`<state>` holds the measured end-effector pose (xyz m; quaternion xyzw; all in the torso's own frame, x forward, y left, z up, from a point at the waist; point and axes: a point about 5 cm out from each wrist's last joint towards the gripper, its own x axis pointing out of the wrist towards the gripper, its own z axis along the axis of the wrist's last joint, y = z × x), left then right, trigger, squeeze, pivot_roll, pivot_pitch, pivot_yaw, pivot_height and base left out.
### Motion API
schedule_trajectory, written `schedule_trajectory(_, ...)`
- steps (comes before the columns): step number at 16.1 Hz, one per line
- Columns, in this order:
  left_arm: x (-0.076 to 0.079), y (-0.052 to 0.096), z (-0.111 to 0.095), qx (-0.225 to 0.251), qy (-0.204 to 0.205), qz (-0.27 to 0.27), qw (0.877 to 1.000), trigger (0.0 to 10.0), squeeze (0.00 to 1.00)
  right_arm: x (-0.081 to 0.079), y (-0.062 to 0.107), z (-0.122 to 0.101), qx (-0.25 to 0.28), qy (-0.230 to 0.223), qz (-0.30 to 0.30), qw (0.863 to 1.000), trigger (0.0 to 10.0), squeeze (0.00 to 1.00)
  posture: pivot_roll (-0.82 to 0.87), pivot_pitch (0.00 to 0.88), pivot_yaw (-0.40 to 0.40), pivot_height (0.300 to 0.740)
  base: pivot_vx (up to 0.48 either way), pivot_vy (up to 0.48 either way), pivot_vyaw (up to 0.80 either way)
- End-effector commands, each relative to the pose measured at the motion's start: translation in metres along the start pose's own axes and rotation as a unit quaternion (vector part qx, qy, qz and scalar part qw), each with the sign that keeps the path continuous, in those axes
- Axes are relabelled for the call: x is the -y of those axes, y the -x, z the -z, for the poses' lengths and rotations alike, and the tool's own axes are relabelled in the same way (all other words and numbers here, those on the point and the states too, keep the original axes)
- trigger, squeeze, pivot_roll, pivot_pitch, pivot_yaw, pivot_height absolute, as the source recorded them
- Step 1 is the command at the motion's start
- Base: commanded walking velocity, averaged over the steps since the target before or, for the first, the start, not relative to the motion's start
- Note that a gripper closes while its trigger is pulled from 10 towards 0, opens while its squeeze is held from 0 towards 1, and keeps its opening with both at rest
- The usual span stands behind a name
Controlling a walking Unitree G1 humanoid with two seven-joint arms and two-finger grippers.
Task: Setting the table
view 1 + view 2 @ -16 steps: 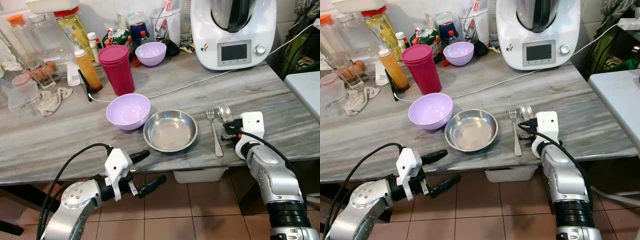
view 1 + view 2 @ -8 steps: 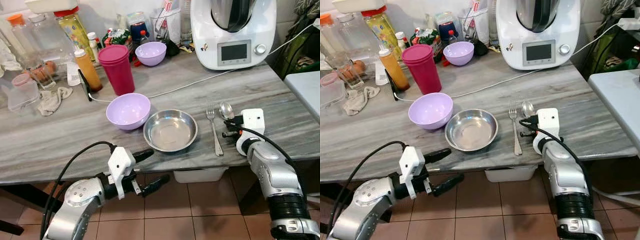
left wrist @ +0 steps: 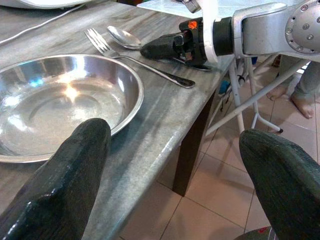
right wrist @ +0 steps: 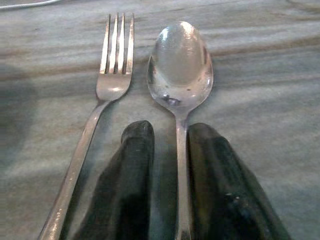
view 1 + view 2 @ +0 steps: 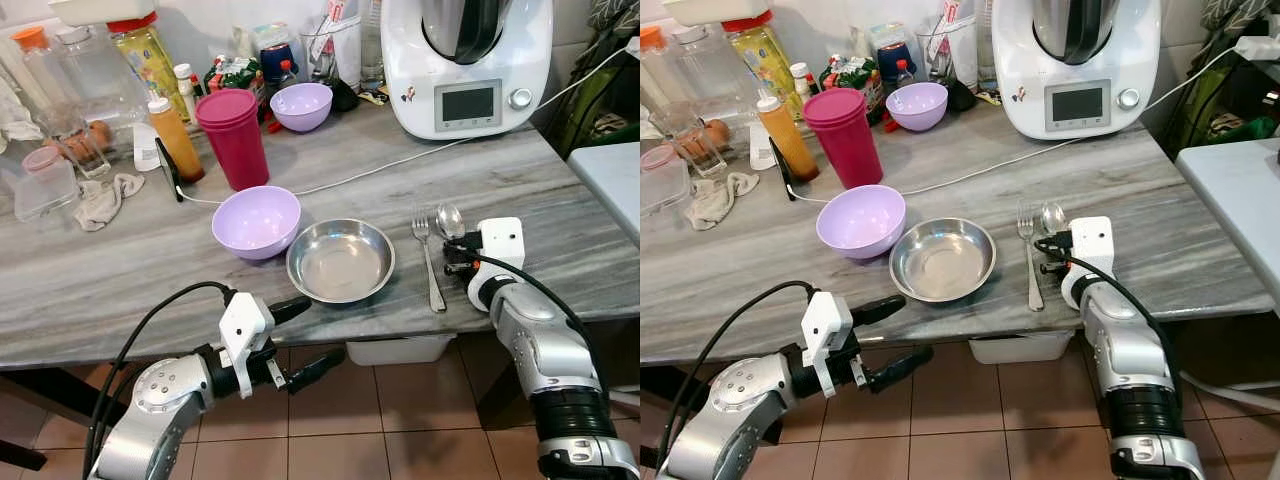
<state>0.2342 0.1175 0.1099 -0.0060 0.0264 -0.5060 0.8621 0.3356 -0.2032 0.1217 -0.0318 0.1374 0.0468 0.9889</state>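
A steel spoon (image 5: pixel 449 220) lies on the grey marble table (image 5: pixel 120 280), just right of a fork (image 5: pixel 428 262). My right gripper (image 5: pixel 453 257) rests on the table with its fingers slightly open around the spoon's handle; the right wrist view shows the handle running between the two black fingers (image 4: pixel 135 165), below the spoon's bowl (image 4: pixel 180 65) and beside the fork (image 4: pixel 112 65). Left of the fork sits an empty steel plate (image 5: pixel 340 265), and beside that a light purple bowl (image 5: pixel 256 222). My left gripper (image 5: pixel 320 330) hangs open at the table's front edge, in front of the plate (image 3: pixel 55 105).
At the back stand a white kitchen machine (image 5: pixel 465 60), a pink tumbler (image 5: pixel 233 135), a second purple bowl (image 5: pixel 302 105), an orange bottle (image 5: pixel 175 140) and several jars. A white cable (image 5: pixel 380 165) crosses the table. A cloth (image 5: pixel 105 200) lies at left. Another white surface (image 5: pixel 610 180) is at right.
My right gripper has slid slightly further onto the table with the spoon, which now lies beside the fork. My left gripper has shifted a little right and forward at the table edge.
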Motion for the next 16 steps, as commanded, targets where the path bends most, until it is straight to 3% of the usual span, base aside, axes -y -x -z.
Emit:
schedule_trajectory(1, -0.001, 0.000, -0.004, 0.000, -0.009, -0.003, 1.000, 10.0, 0.00, -0.001, -0.001, 0.001, -0.004, 0.000, -0.003, 1.000, 10.0, 1.00, -0.27, 0.080, 0.136, 0.740, 0.000, 0.000, 0.00)
schedule_trajectory(10, -0.004, -0.002, -0.002, 0.010, -0.010, -0.006, 1.000, 10.0, 0.00, 0.007, 0.026, -0.033, 0.084, -0.009, 0.036, 0.996, 10.0, 1.00, -0.28, 0.049, 0.136, 0.740, 0.000, 0.000, 0.00)
schedule_trajectory(16, -0.025, -0.013, -0.008, 0.031, -0.024, -0.080, 0.996, 10.0, 0.00, -0.003, 0.060, -0.025, 0.141, -0.010, 0.096, 0.985, 10.0, 1.00, -0.29, 0.018, 0.141, 0.740, 0.000, 0.000, 0.00)
